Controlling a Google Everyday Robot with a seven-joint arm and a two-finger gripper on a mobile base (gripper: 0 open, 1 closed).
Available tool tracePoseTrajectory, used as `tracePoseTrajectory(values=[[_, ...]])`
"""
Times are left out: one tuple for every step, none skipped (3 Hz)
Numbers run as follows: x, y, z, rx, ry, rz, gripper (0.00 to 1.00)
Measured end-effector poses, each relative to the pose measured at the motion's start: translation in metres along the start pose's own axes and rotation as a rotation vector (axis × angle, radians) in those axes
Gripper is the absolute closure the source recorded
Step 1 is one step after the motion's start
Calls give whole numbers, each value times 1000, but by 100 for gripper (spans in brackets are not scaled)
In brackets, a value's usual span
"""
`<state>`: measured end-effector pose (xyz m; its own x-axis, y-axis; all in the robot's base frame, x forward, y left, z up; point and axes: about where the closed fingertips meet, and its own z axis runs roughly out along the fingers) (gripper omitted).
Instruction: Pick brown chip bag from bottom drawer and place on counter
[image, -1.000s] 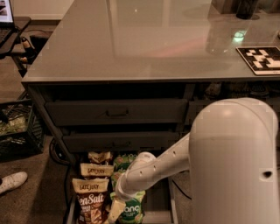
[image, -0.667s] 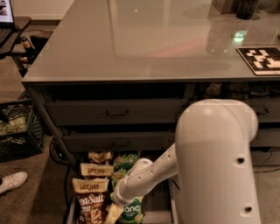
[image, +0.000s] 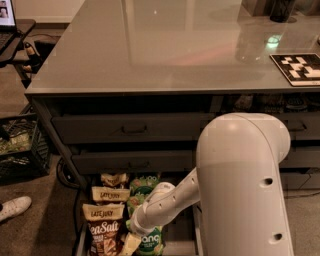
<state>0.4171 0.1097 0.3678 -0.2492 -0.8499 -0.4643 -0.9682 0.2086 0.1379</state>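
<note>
The bottom drawer (image: 181, 241) is pulled open at the lower left of the cabinet and holds several snack bags. The brown chip bag (image: 104, 236), dark with white "Sea Salt" lettering, lies at the drawer's front left. Behind it lie two tan-topped bags (image: 106, 194). My gripper (image: 128, 244) reaches down into the drawer just right of the brown chip bag, between it and a green bag (image: 150, 243); it seems to touch the brown bag's right edge. The glossy grey counter (image: 175, 50) fills the top of the view.
Two shut drawers with bar pulls (image: 134, 129) sit above the open one. My white arm (image: 245, 185) hides the cabinet's right side. A black-and-white marker tile (image: 298, 68) and dark objects (image: 280, 10) stand on the counter's right. On the floor at left are a black crate (image: 20, 145) and a white shoe (image: 14, 207).
The big arm link has swung left across the view. The wrist has dropped slightly toward the front of the drawer, beside the brown chip bag.
</note>
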Motion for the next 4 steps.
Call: tracePoseTrajectory(values=[[-9, -7, 31, -26, 3, -17, 0], [-24, -43, 93, -151, 38, 6, 0], [-35, -77, 80, -124, 56, -68, 0], [-31, -72, 71, -65, 41, -91, 0]])
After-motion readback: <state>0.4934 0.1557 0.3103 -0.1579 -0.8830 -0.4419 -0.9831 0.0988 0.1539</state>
